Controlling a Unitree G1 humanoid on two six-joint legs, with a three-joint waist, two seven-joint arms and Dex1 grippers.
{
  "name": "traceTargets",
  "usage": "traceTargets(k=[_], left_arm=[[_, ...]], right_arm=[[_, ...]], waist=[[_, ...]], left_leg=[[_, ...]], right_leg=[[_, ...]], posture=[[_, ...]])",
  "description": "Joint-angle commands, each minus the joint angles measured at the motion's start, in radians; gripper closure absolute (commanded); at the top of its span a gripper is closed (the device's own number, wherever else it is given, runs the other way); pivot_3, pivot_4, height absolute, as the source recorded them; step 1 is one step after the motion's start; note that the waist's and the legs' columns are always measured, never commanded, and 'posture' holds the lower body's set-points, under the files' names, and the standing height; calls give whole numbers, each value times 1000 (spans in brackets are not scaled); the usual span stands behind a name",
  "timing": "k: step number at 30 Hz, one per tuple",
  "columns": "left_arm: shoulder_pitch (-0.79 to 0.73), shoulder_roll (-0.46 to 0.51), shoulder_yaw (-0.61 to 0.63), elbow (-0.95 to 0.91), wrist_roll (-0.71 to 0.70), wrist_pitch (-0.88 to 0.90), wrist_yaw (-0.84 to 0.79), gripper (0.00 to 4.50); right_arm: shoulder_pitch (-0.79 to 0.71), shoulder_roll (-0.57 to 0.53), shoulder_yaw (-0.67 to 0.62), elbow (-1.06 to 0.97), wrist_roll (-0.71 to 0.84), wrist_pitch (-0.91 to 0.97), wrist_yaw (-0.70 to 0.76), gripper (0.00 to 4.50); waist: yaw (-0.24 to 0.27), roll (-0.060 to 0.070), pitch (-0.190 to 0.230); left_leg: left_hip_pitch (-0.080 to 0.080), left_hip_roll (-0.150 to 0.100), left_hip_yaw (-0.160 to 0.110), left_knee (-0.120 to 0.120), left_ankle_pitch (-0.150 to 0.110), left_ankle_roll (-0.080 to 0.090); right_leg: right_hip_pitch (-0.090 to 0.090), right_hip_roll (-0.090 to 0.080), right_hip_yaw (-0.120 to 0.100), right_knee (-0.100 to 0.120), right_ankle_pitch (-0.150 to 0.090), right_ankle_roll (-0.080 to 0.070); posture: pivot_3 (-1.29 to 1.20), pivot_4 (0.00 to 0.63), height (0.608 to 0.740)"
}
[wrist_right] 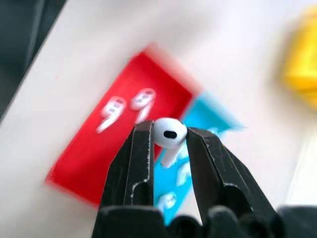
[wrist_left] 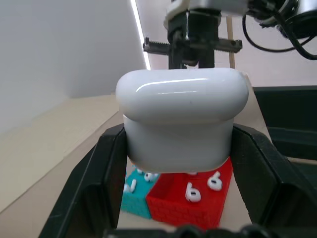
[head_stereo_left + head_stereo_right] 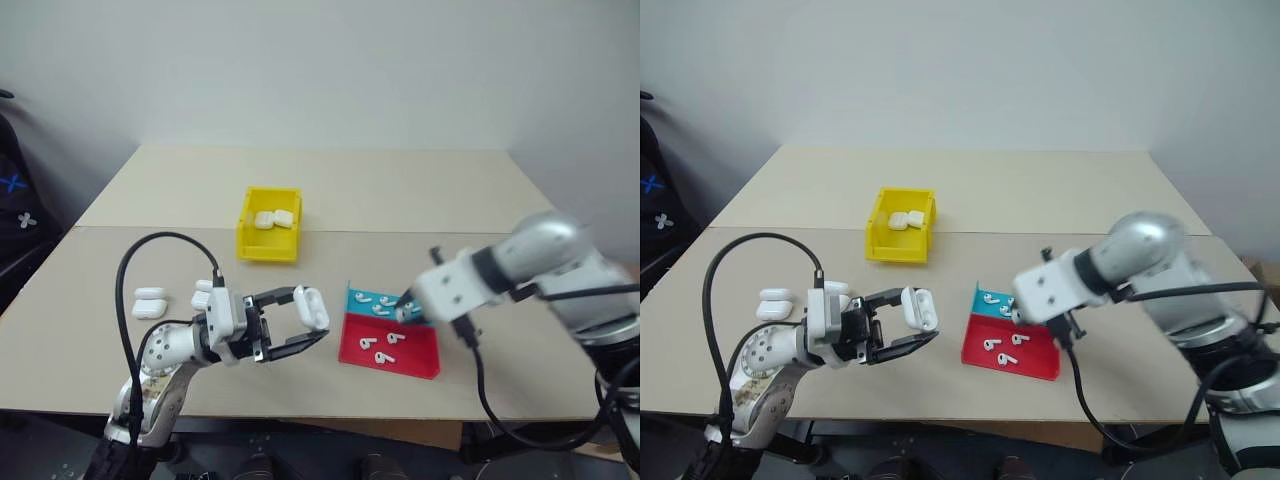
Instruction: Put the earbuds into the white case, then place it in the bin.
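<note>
Right gripper (image 1: pixel 166 144) pinches 1 earbud (image 1: pixel 168 134); left gripper (image 2: pixel 178 198) clamps white case (image 2: pixel 181 119), lid open. Risk: smooth earbud slips mid-transfer.

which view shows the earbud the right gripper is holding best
The right wrist view: the earbud sits large between the right gripper's black fingers, above the red-and-teal tray. In the eye views it is too small to make out at that gripper.
</note>
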Motion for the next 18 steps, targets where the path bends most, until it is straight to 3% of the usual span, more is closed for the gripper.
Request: traceTargets(k=[1, 10, 18], left_arm=[[-67, 17, 23, -43, -100, 76, -25, 1713], [-212, -2, -7, 5, -139, 163, -69, 1713], [-243, -33, -2, -12, -160, 196, -70, 1713]], right_arm=[[-13, 60, -155, -16, 144, 72, -120, 3315], [1, 300, -308, -44, 366, 85, -392, 3315], [1, 373, -349, -33, 539, 44, -393, 3315]], waist=[[-7, 0, 0], [-7, 0, 0], [-7, 0, 0]], left_leg=[[0, 0, 0, 0, 0, 0], [-1, 0, -1, 0, 0, 0], [-1, 0, -1, 0, 0, 0]], right_leg=[[0, 0, 0, 0, 0, 1], [0, 1, 0, 0, 3, 7], [0, 1, 0, 0, 4, 7]], posture=[[0, 150, 740], [0, 150, 740], [0, 150, 740]])
